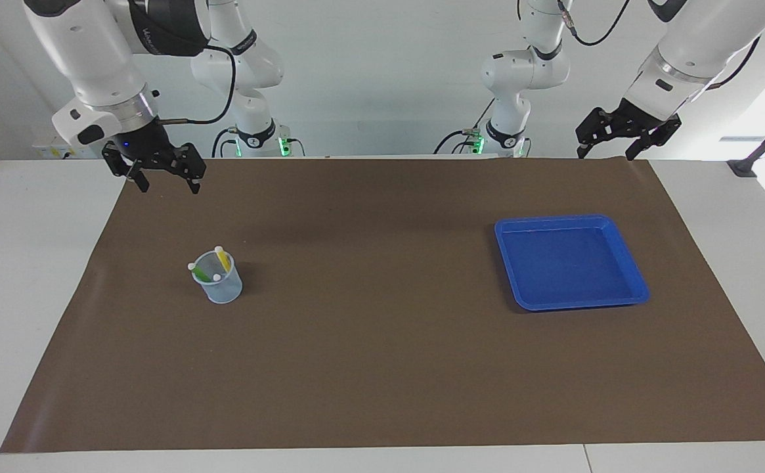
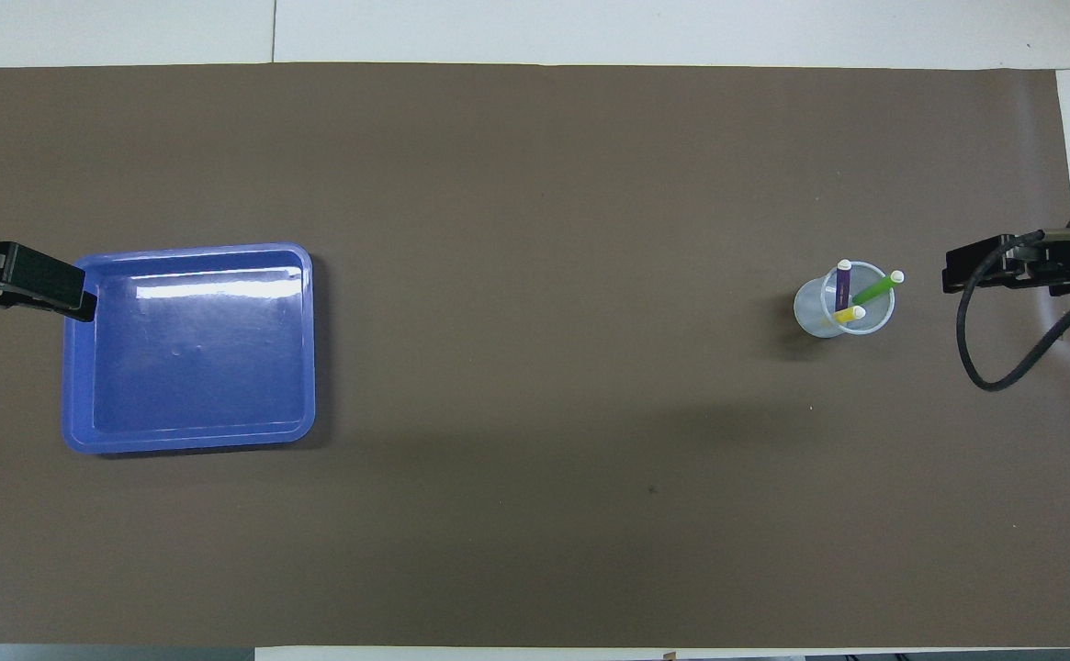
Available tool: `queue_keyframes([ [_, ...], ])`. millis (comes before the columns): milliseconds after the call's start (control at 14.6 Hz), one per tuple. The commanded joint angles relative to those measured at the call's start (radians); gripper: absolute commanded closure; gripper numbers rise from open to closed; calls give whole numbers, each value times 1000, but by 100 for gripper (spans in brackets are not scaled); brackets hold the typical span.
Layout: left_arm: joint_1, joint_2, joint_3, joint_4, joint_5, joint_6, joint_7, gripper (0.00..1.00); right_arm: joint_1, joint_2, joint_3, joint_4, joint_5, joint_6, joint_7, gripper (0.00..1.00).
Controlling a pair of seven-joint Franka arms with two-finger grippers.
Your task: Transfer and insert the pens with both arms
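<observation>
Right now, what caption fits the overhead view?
Three pens stand in a clear cup; the blue tray sits empty.

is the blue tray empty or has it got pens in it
Empty: the tray shows only bare blue floor; all three pens stand in the cup.

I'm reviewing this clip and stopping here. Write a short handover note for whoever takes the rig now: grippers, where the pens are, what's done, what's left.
Right gripper: open, empty, raised near the mat's edge by the cup.
Left gripper: open, empty, waiting raised near the blue tray.
Pens: green pen, yellow pen and purple pen all stand in the clear cup, toward the right arm's end.
The tray holds nothing.
Done: no pen is gripped or out of the cup.
Left: every pen transfer.
</observation>
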Motion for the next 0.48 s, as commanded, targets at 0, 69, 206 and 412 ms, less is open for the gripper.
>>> queue_keyframes([
  [0,-11,-12,10,2,23,6,13,0,-2,-8,0,-4,21,-9,14,0],
  [69,-10,-13,10,-1,23,6,13,0,0,-5,6,-2,21,-9,16,0],
  [206,-7,-16,9,-8,21,7,13,0,-2,-5,7,-2,21,-8,16,0],
  [412,-2,-21,9,-10,21,7,15,0,-2,-8,10,-2,19,-5,20,0],
])
